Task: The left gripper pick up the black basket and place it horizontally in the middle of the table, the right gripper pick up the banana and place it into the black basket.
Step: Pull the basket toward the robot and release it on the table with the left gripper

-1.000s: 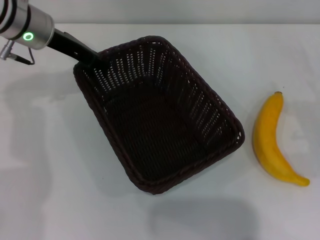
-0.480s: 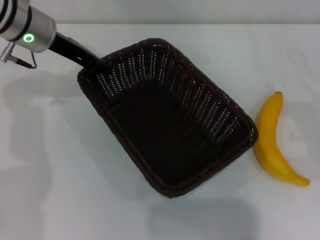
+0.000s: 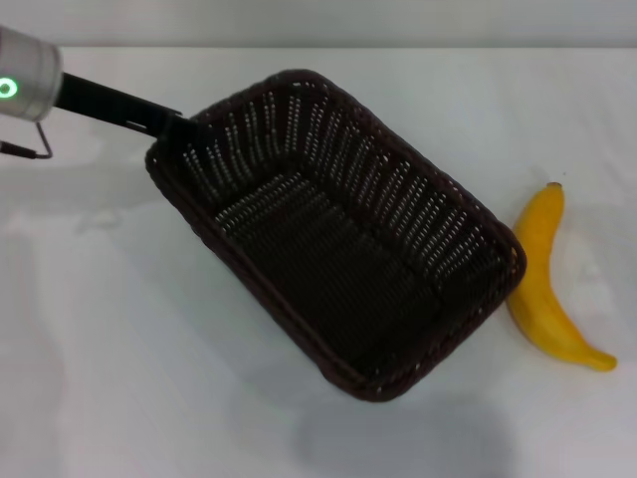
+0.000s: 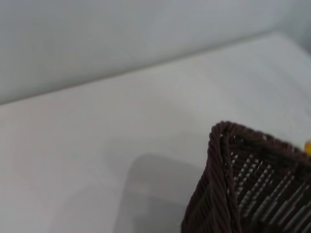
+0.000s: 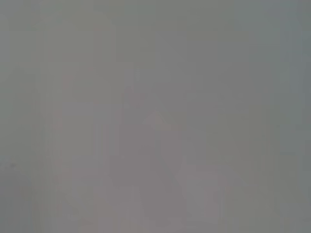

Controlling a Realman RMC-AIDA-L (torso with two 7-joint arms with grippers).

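Observation:
The black basket [image 3: 338, 249] lies diagonally across the white table [image 3: 109, 349], one corner at the far left and the opposite corner at the near right. My left gripper [image 3: 171, 123] comes in from the far left and is shut on the rim at the basket's far left corner. The left wrist view shows a basket corner [image 4: 233, 189] raised over its shadow on the table. The yellow banana [image 3: 542, 284] lies on the table right of the basket, its side very close to the basket's right corner. My right gripper is out of view; its wrist view shows only plain grey.
Bare white tabletop lies left of and in front of the basket. The table's far edge [image 3: 398, 47] runs along the back of the head view.
The basket has turned and slid to the right, its right corner now up against the banana. My left arm has drawn back to the left. The banana has not moved.

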